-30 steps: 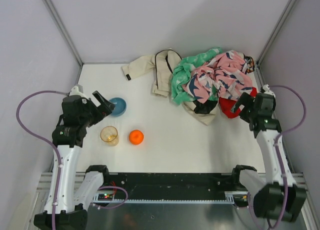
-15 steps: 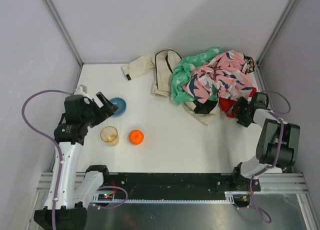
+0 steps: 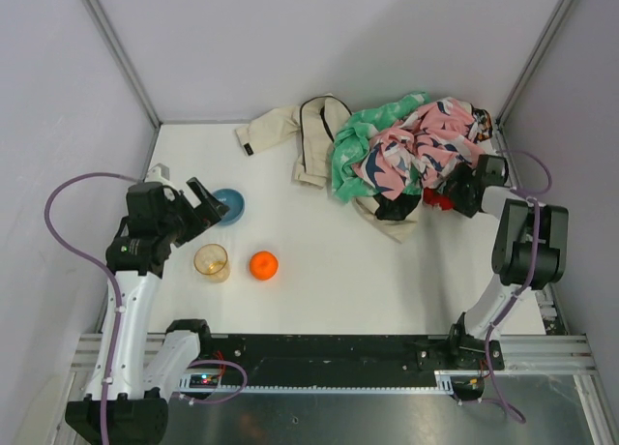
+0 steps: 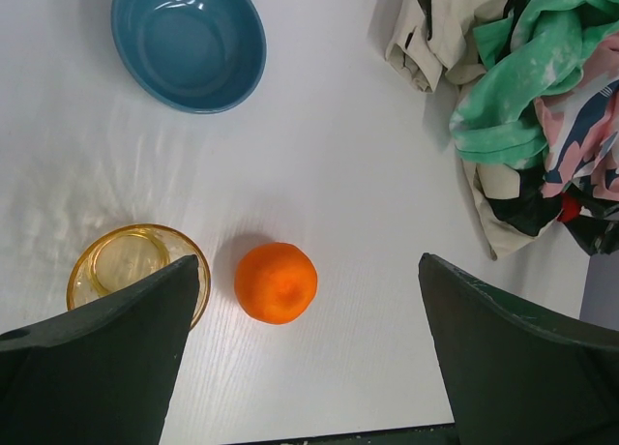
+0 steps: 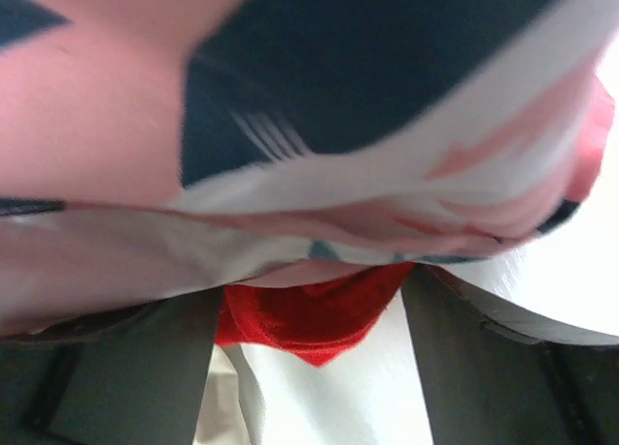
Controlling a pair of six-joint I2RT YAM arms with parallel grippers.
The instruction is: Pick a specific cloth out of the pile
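The pile (image 3: 411, 155) of mixed clothes lies at the back right of the table. The red cloth (image 3: 437, 199) peeks out under the pink patterned piece at the pile's near right edge. In the right wrist view the red cloth (image 5: 309, 314) lies between my two fingers, under pink patterned fabric. My right gripper (image 3: 462, 188) is open and pushed into the pile's edge. My left gripper (image 3: 205, 201) is open and empty, high over the table's left side. The pile also shows in the left wrist view (image 4: 527, 106), with a small red spot (image 4: 569, 209).
A blue bowl (image 3: 227, 206), an amber glass cup (image 3: 211, 262) and an orange (image 3: 263, 264) stand on the left of the table. A beige garment with dark trim (image 3: 300, 135) spreads left of the pile. The side wall is close to my right arm.
My right gripper has moved forward and left, from beside the pile into its near right edge, so that the red cloth is now between the fingers. The left arm has barely shifted.
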